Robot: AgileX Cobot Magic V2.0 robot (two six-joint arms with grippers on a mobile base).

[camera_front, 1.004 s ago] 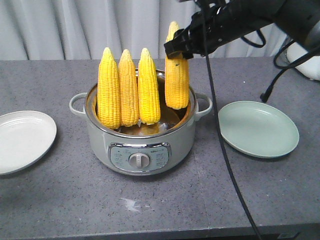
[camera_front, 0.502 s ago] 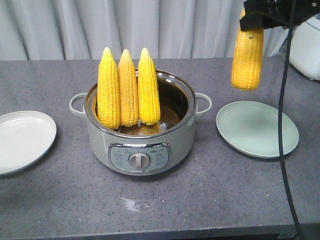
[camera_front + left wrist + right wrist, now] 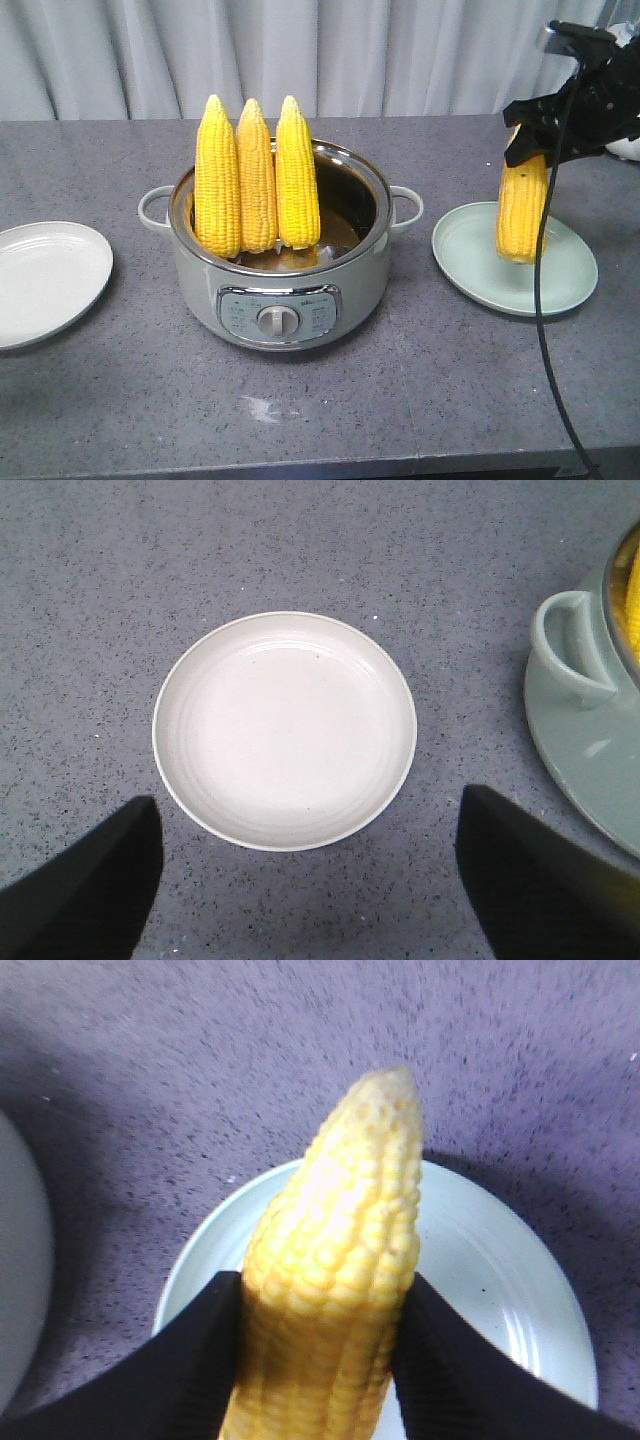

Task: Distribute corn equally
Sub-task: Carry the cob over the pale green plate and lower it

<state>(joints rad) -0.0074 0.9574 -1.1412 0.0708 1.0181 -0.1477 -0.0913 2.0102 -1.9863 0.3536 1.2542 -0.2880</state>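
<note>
Right claw [image 3: 528, 148] in the front view is clamped on the upper part of a cob [image 3: 522, 215]. That cob hangs nearly upright below the claw, blunt end down, over the green plate [image 3: 575, 275] at the right of the counter [image 3: 400, 400]. Whether its lower end touches the plate cannot be told. A black cable [image 3: 540, 330] drops from the arm across the plate's front rim. At mid-counter stands a pot [image 3: 280, 285] with three cobs [image 3: 257, 175] upright in it, tips up, side by side against its left and back wall. A white plate [image 3: 45, 280] lies well to the left of the pot with nothing on it.

Left claw [image 3: 307, 802] in the left wrist view hangs above the white plate [image 3: 285, 730], its two fingers [image 3: 90, 880] spread wide apart at the lower corners and holding nothing. The pot's handle [image 3: 575, 645] shows at the right edge, with a sliver of yellow above it.

From the right wrist, the cob [image 3: 345, 1220] fills the middle, pinched between the two dark fingers [image 3: 200, 1360] of the right claw [image 3: 320, 1295]. Its tapered tip reaches past the fingers, and the green plate [image 3: 500, 1290] lies behind it.
</note>
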